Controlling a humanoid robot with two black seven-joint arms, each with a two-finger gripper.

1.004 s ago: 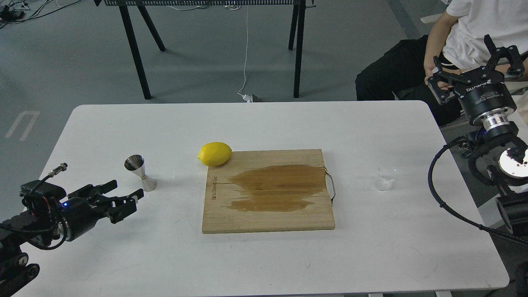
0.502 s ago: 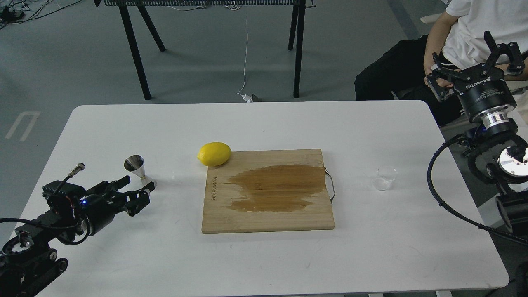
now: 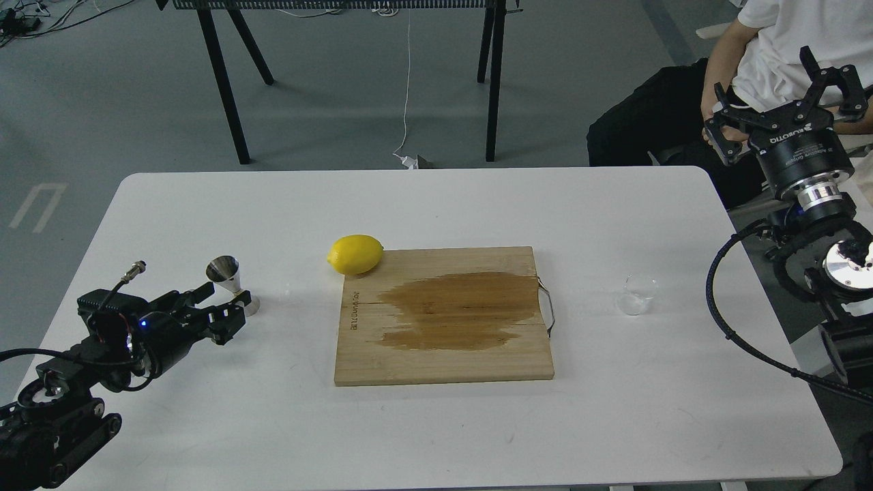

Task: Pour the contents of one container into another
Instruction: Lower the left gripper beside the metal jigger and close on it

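Note:
The steel jigger (image 3: 226,272) stands upright on the left of the white table (image 3: 436,204). My left gripper (image 3: 226,307) is open and low over the table, right at the jigger's lower cone, with one finger to the cone's left and the other in front of it, partly hiding the base. On the right of the table the small clear cup (image 3: 635,294) stands alone. My right gripper (image 3: 784,95) is open and held high beyond the table's right edge, far from the cup, with nothing in it.
A yellow lemon (image 3: 354,254) lies at the far left corner of a wooden cutting board (image 3: 443,361) with a dark wet stain and a metal handle on its right. A seated person (image 3: 764,54) is behind my right gripper. Black table legs stand on the floor beyond.
My left gripper has moved forward and to the right until it is at the jigger's base. The right gripper has shifted and turned slightly and stays open.

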